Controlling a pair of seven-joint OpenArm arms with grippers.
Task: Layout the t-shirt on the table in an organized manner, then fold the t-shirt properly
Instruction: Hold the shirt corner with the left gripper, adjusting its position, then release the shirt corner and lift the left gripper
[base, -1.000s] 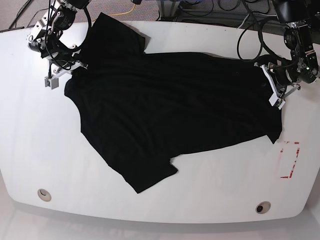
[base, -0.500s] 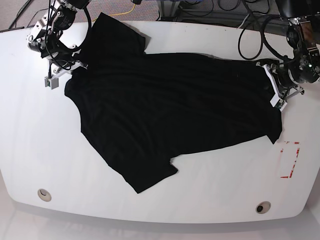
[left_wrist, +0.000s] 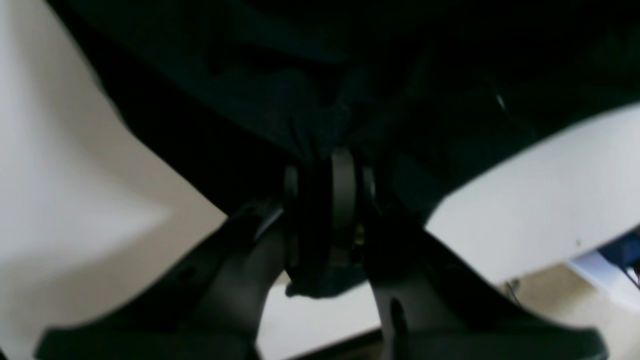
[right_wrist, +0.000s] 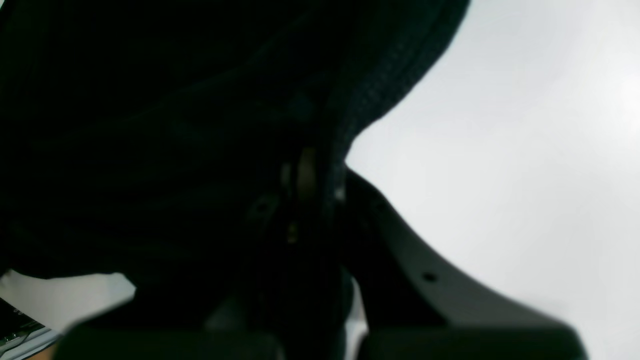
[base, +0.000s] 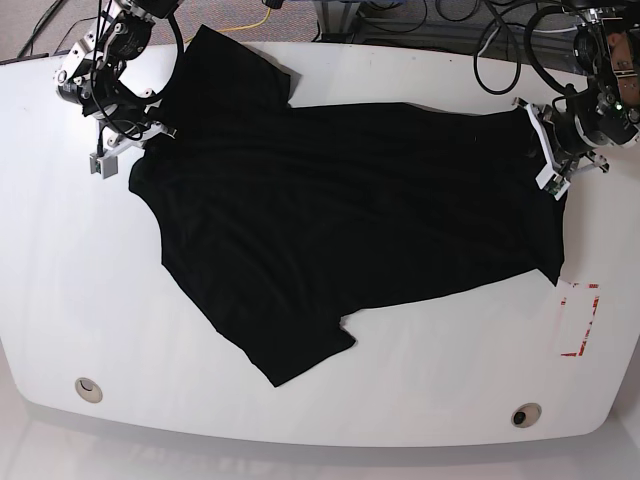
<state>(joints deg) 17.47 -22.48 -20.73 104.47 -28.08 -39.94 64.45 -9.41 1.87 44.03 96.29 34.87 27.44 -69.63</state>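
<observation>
The black t-shirt (base: 330, 220) lies spread across the white table (base: 90, 290), one sleeve at the back left and another pointing toward the front. My left gripper (base: 547, 150) is at the shirt's right edge, shut on a bunch of the cloth; the left wrist view shows the t-shirt (left_wrist: 300, 115) pinched between the gripper (left_wrist: 325, 180) fingers. At the shirt's left corner my right gripper (base: 135, 143) is shut on the fabric. In the right wrist view the t-shirt (right_wrist: 175, 125) is pinched between the gripper's fingers, which show in front of the cloth.
A red tape rectangle (base: 579, 320) marks the table at the right, just past the shirt's hem corner. Two round grommet holes (base: 88, 388) (base: 524, 414) sit near the front edge. Cables hang behind the table's back edge.
My left gripper has pulled the shirt's right edge up toward the back of the table. The right gripper and the left side of the shirt have stayed put.
</observation>
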